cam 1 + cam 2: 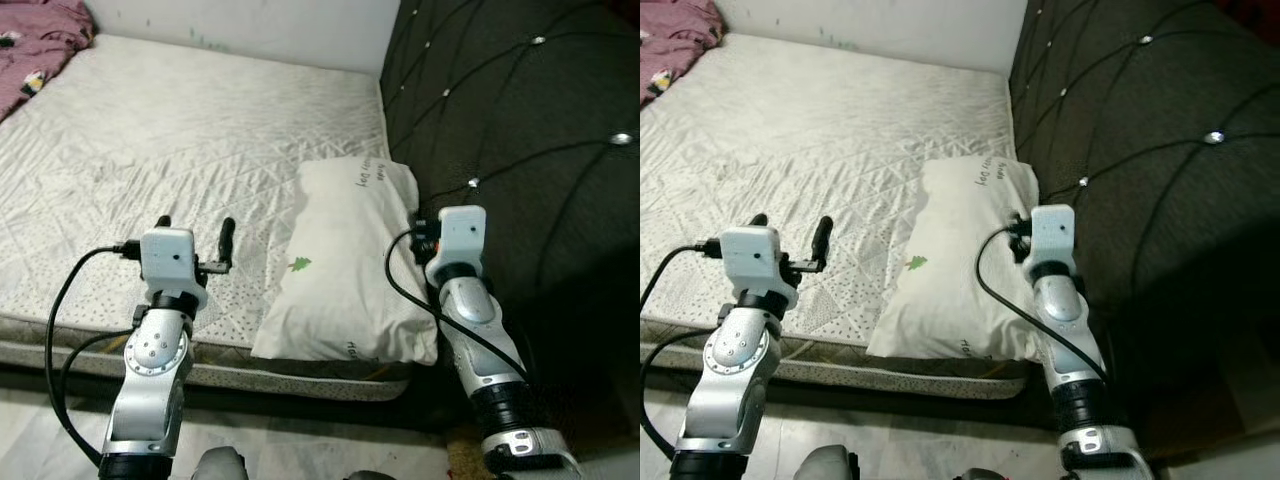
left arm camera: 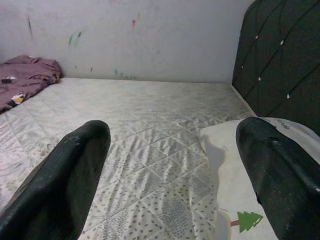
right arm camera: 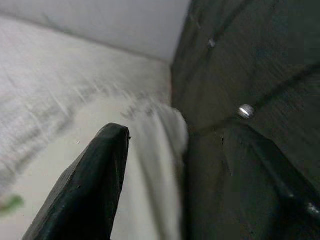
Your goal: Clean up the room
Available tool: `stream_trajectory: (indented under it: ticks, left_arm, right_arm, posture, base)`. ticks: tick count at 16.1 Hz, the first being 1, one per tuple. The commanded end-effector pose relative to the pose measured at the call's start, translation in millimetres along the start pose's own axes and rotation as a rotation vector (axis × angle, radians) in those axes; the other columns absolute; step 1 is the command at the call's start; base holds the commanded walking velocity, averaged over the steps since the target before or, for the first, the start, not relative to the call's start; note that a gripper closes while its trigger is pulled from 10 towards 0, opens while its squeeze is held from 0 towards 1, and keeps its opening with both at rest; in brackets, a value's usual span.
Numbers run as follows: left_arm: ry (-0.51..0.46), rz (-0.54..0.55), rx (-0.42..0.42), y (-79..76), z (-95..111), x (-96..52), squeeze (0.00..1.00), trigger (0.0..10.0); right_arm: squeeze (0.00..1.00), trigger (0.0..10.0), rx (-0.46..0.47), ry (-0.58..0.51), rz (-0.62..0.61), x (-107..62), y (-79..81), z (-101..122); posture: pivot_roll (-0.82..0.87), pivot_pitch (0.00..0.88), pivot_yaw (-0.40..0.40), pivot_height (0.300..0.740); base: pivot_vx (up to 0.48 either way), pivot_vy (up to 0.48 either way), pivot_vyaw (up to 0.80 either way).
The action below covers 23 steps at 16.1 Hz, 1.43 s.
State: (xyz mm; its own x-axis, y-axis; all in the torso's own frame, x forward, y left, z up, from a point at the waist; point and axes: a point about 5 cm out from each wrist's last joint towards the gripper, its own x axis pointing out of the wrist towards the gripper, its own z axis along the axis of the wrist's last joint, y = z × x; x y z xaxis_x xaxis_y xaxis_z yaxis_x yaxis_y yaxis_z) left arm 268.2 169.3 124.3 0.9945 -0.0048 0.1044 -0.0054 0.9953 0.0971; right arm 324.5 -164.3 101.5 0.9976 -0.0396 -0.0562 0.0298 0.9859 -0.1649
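Before me lies a bare white quilted mattress (image 1: 180,150), stitched in diamonds and speckled with small grey dots, on a bed that runs to a pale, paint-flecked wall (image 2: 150,35). At its right edge rests a soft white rectangular pillow (image 1: 345,270) printed with a small green tree and some dark lettering I cannot read — it lies flat on the mattress, its long side against the dark padded headboard (image 1: 520,130), a tufted surface crossed by diagonal seams with shiny silver buttons. A crumpled maroon cloth (image 1: 40,45) with small patterned patches is heaped on the far left corner of the mattress, well apart from the pillow. My left gripper (image 1: 195,232) is over the near edge of the mattress, just left of the pillow, and its two long black fingers (image 2: 75,170) are spread wide with nothing between them; through the gap I see quilted fabric and the pillow's corner. My right gripper (image 3: 200,190) sits at the pillow's right side, in the seam between pillow and headboard — one finger is over the pillow's white cloth, the other is against the dark upholstery, parted and gripping nothing. Below the bed's edge the floor (image 1: 300,440) is pale.
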Motion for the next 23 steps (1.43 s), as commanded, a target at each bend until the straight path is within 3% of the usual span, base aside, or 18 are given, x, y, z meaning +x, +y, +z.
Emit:
stream_trajectory:
  ticks: [1,3,5,6,7,9,10,12,14,15,18,23]
  left_arm:
    - [-0.031,0.012,0.023,3.3,3,4.5,0.0,10.0]
    - [-0.017,0.044,0.023,9.2,-1,4.1,0.0,10.0]
    - [0.048,0.05,0.006,9.9,-21,-8.3,0.0,10.0]
    - [0.134,0.049,0.013,7.1,-40,-17.9,0.0,10.0]
    - [0.152,0.045,0.013,5.7,-45,-21.9,0.0,10.0]
    - [0.116,0.033,0.023,5.7,-38,-20.2,0.0,10.0]
    - [0.099,0.03,0.032,6.0,-35,-19.2,0.0,10.0]
    - [0.061,0.02,0.035,6.8,-29,-20.2,0.0,10.0]
    - [0.098,0.041,0.019,11.3,-31,-32.8,0.0,10.0]
    - [0.105,0.045,0.006,11.3,-29,-40.7,0.0,10.0]
    - [0.056,0.04,0.007,9.1,-17,-48.0,0.0,10.0]
    - [0.074,0.104,0.005,13.5,-10,-54.2,0.0,10.0]
  right_arm:
    - [0.0,10.0,-0.011,0.087,-0.008,4.9,3.4,-11]
    - [0.0,10.0,-0.059,0.11,0.002,6.2,9.0,-17]
    - [0.0,10.0,0.016,0.099,0.004,3.6,9.6,-20]
    - [0.0,10.0,-0.001,0.156,0.03,0.5,11.3,-29]
    - [0.0,10.0,0.001,0.25,0.046,-2.5,13.4,-42]
    - [0.0,10.0,-0.039,0.366,0.043,-8.8,13.3,-55]
    - [0.0,10.0,-0.055,0.368,0.043,-9.3,13.1,-55]
    - [0.0,10.0,-0.027,0.29,0.044,-14.2,8.5,-47]
    - [0.0,10.0,0.067,0.093,0.087,-36.9,-5.4,-28]
    - [0.0,10.0,0.054,0.044,0.105,-51.8,-13.9,-25]
    - [0.0,10.0,0.064,0.006,0.051,-72.9,-32.7,-24]
    - [0.0,10.0,0.03,-0.007,0.09,-71.6,-27.8,-13]
  posture:
    - [0.06,0.0,-0.131,0.74]
    - [0.06,0.0,-0.132,0.74]
    - [0.06,0.0,-0.132,0.74]
    - [0.06,0.0,-0.133,0.74]
    - [0.05,0.0,-0.133,0.74]
    - [0.02,0.0,-0.139,0.74]
    - [0.0,0.0,-0.139,0.74]
    - [0.01,0.0,-0.124,0.74]
    - [-0.01,0.0,-0.104,0.74]
    - [-0.01,0.0,-0.097,0.74]
    - [-0.01,0.0,-0.091,0.74]
    - [-0.02,0.0,-0.103,0.74]
  base:
    - [0.0,0.0,0.0]
    - [0.0,0.0,0.0]
    - [0.0,0.0,0.0]
    - [0.0,0.0,0.0]
    - [0.0,0.0,0.0]
    - [0.0,0.0,0.0]
    - [0.0,0.0,0.0]
    - [0.0,0.0,0.0]
    - [0.0,0.0,0.0]
    - [0.0,0.0,0.0]
    - [0.0,0.0,0.0]
    - [0.0,0.0,0.0]
